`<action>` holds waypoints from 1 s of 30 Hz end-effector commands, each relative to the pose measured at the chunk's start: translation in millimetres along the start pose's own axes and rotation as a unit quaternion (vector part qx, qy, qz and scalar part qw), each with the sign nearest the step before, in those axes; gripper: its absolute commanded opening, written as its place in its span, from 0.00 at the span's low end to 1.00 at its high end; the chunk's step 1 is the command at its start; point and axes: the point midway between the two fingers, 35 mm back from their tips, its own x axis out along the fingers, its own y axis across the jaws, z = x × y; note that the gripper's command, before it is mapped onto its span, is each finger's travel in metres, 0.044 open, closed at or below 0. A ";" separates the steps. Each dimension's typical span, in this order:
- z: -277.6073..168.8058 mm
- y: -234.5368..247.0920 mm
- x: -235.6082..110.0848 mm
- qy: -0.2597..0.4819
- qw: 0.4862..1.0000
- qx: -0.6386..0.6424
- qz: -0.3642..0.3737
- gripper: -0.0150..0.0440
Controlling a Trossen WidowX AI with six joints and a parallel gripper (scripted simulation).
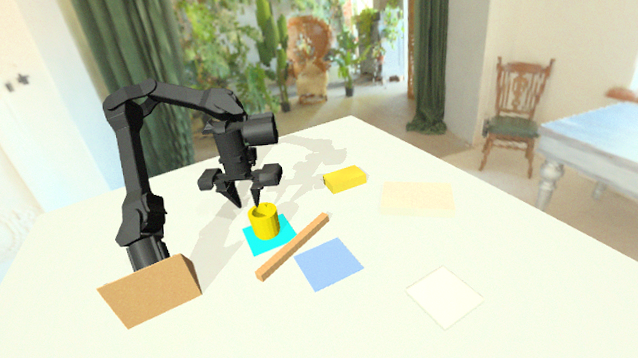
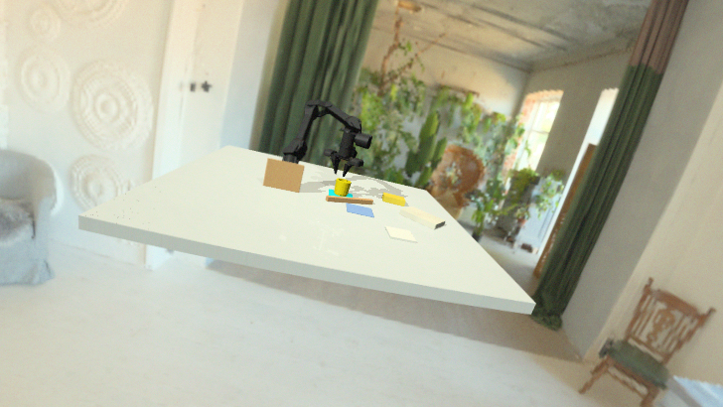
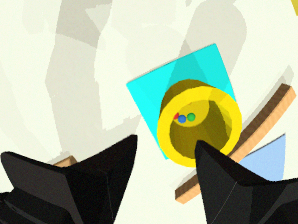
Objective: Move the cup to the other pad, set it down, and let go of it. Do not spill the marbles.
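A pale table (image 1: 323, 330) stands in a bright room with green curtains and plants behind. On it the yellow cup (image 1: 263, 220) sits upright on the cyan pad (image 1: 258, 241), three small marbles (image 3: 184, 117) showing at its bottom in the wrist view. The claw (image 1: 245, 200) hangs just above the cup, partly spread and holding nothing, one fingertip over the rim. At about four o'clock from the cup lie a wooden bar (image 1: 292, 246) and, beyond it, the blue pad (image 1: 328, 263).
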 end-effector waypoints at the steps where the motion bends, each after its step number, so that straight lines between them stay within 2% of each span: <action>1: -0.1 -0.3 0.5 0.000 1.000 0.001 0.000 0.72; 7: 0.0 -0.7 -2.9 0.000 1.000 0.001 -0.001 0.99; 25: 0.4 -1.3 -61.9 0.002 1.000 -0.002 -0.002 1.00; 30: 0.6 -1.0 -60.6 0.000 1.000 0.001 -0.003 1.00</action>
